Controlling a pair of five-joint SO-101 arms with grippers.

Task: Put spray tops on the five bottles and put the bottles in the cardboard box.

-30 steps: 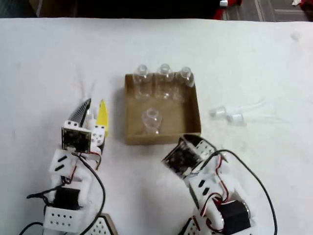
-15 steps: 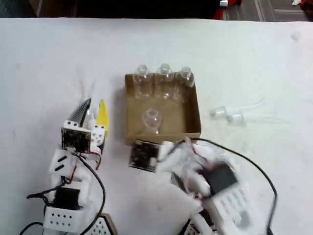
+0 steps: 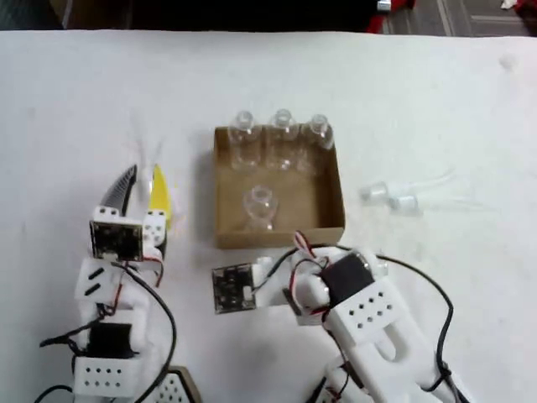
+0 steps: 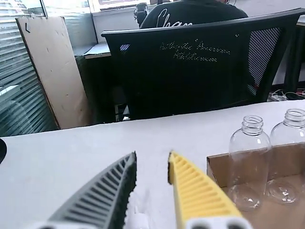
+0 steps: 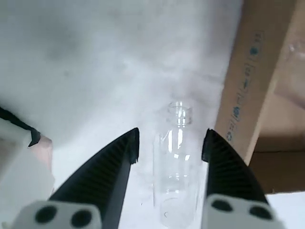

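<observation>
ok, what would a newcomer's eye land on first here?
First the cardboard box at mid-table, with four clear bottles standing in it, none with a spray top on. Next the right gripper, open on either side of a fifth bottle that seems to lie on the table just outside the box. Two loose spray tops lie on the table to the right of the box in the high view.

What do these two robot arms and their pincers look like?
The left arm and right arm are blocky white plastic dotted with small round holes. They carry black motors, black cables and thin red wires. The left gripper has tapering ribbed fingers, one dark grey and one yellow. The right gripper has two black ones.
</observation>
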